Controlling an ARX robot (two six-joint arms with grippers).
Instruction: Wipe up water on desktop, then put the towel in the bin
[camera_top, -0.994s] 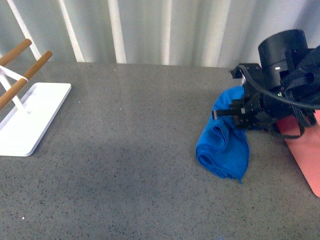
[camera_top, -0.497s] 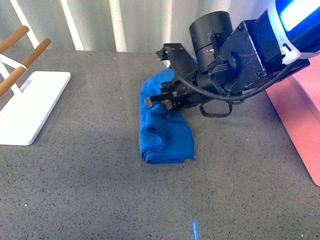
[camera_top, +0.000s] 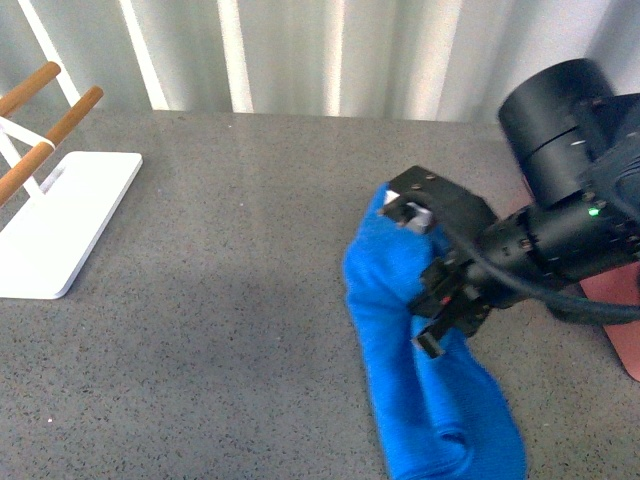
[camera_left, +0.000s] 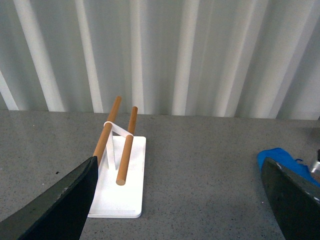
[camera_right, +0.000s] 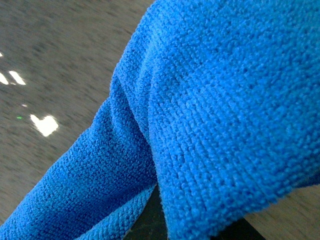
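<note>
Fingers (camera_top: 436, 330) of the right gripper (camera_top: 438, 315) are closed on a fold of the towel (camera_top: 385, 300), as far as the cloth lets me see, and they seem to press it onto the desk (camera_top: 230, 300). This towel lies as a long blue strip toward the right side of the desk and reaches down to the near edge.

I judge that wiping is the step in hand. No puddle can be recognised. The small bright spots on the desk in the right wrist view may be water or only reflections, so I cannot tell how much wiping is left. The second part is not done: the bin (camera_top: 625, 345) shows as a pink patch at the right edge, partly hidden by the arm, and the towel is not in it.

The left gripper (camera_left: 178, 170) has its fingers (camera_left: 65, 200) wide apart and holds nothing. It faces a white stand with wooden bars (camera_left: 122, 185) near the left edge.

The desk is dark grey, speckled and faintly glossy. Behind its far edge stands a pale ribbed wall (camera_top: 330, 50).
</note>
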